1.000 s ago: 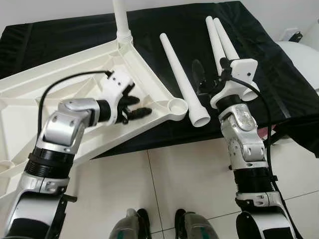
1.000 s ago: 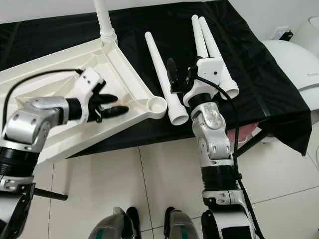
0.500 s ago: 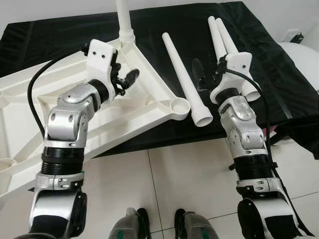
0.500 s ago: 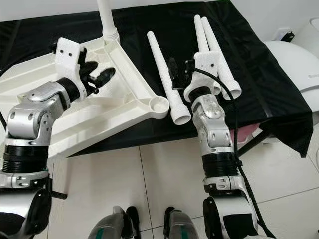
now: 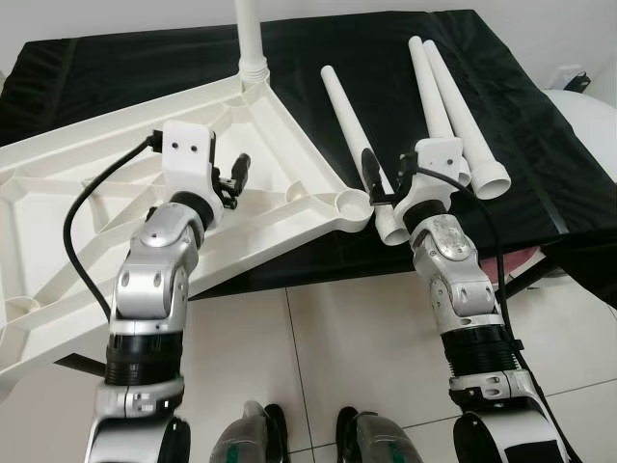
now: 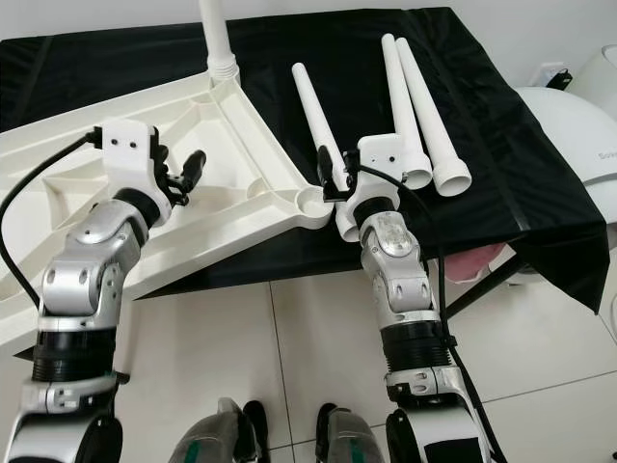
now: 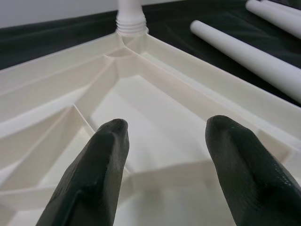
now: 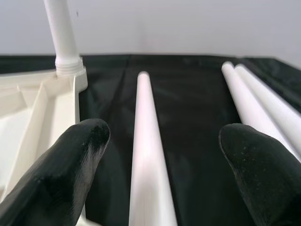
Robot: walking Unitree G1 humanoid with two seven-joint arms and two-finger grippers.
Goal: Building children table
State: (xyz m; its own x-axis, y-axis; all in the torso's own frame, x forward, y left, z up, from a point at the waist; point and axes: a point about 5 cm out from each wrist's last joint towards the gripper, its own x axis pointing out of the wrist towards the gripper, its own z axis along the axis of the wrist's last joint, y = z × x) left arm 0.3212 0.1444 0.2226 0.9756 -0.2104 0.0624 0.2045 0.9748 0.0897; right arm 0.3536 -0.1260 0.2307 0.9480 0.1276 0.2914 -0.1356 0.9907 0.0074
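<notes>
Tabletop (image 5: 116, 183): one, smooth white plastic, ribbed underside facing up, lying on the black cloth (image 5: 540, 135); one tapered leg (image 5: 253, 34) standing in its far corner socket. Loose legs: three white hollow tubes, one (image 5: 352, 125) beside the tabletop, two (image 5: 453, 106) lying together. Left gripper (image 7: 164, 155) hovering over the ribs, fingers spread, grasping nothing. Right gripper (image 8: 160, 155) straddling the single leg, fingers released.
</notes>
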